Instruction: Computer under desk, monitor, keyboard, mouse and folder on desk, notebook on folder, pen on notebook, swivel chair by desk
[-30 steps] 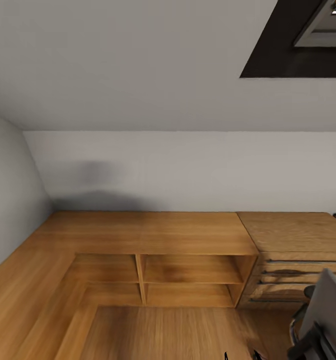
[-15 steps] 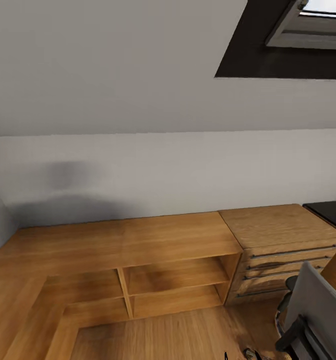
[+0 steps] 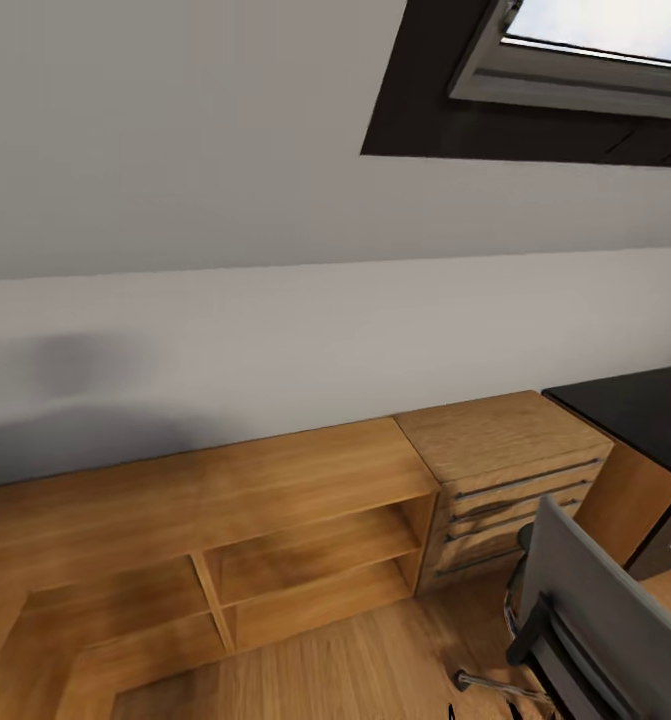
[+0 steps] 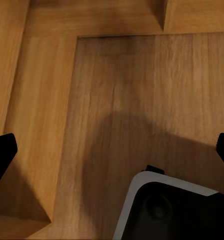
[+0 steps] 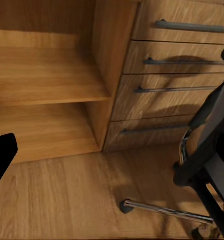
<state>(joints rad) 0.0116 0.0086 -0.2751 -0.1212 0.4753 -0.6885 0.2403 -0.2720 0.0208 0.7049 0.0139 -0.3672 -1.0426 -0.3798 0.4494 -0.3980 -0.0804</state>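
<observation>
**A:** Where are we in the bedroom? We see the swivel chair [image 3: 600, 610] low at our right, its grey back toward us, just beside the oak dresser [image 3: 500, 460], and a black corner of the tabletop [image 3: 640, 400] beyond it.

**B:** The chrome base [image 5: 164, 210] shows on the floor [image 4: 142, 100] too. No folder visible from here; the seat is hidden.

**A:** And the end effectors?

**B:** The left end effector [image 4: 112, 150] has its fingertips spread wide, released, grasping nothing. For the right one we cannot tell.

**A:** Then we'd best turn rightward gently, bring the seat into sight, and steer clear of the open shelves [image 3: 275, 580].
</observation>
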